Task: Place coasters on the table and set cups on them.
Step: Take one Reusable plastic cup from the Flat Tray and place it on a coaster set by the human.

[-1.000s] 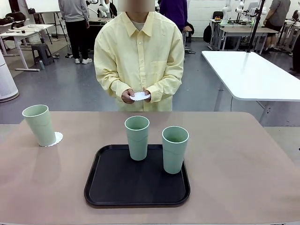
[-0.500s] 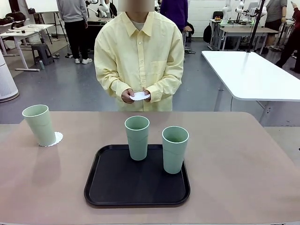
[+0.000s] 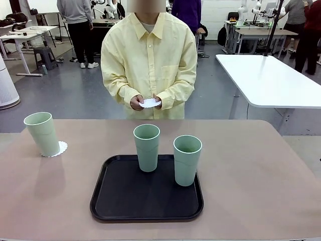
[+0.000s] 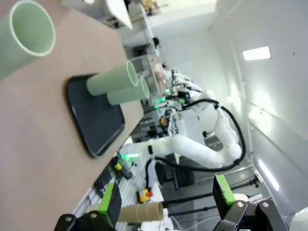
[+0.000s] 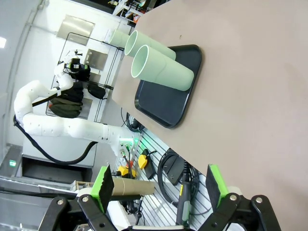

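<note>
Front view: one cup (image 3: 42, 133) stands on a coaster (image 3: 61, 148) at the left of the table (image 3: 261, 175). A second cup (image 3: 146, 147) and a third cup (image 3: 187, 159) stand on the black tray (image 3: 125, 201) at centre. The person's hands (image 3: 137, 103) hold another coaster (image 3: 150, 103) beyond the far edge.

Left wrist view: left gripper (image 4: 167, 190) fingers spread, empty, clear of the table.

Right wrist view: right gripper (image 5: 159, 175) likewise spread and empty.

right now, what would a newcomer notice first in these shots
Two mint-green cups stand upright on the black tray mid-table. A third cup sits on a white coaster at the far left, and the person in yellow across the table holds another coaster in both hands.
</note>
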